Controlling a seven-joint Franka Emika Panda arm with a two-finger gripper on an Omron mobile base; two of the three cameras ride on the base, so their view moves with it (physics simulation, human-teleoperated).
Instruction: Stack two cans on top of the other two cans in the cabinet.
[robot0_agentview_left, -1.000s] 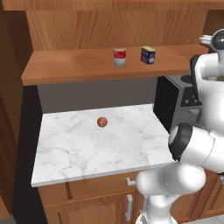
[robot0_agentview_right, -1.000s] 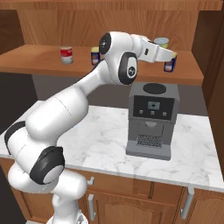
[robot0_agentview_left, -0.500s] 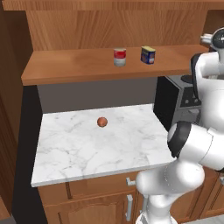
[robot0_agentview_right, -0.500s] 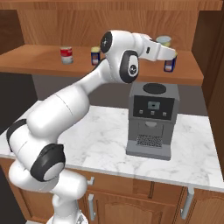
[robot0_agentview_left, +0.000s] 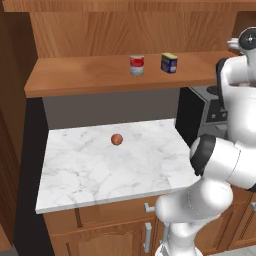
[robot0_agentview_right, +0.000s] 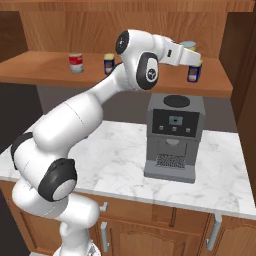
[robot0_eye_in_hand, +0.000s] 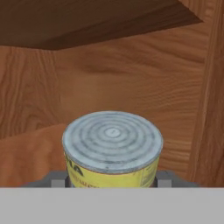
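A blue can (robot0_agentview_right: 194, 73) with a yellow band is gripped by the end effector (robot0_agentview_right: 196, 64) over the cabinet shelf (robot0_agentview_right: 45, 75) (right end). Two cans (robot0_agentview_left: 137, 65) are seen well apart from it, upright on the same shelf.

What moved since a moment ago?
Almost nothing visibly changed. The gripper stays closed around the can at the right end of the cabinet shelf, and the arm barely shifts. The red-and-white can, the blue can, the orange ball and the coffee machine stayed put.
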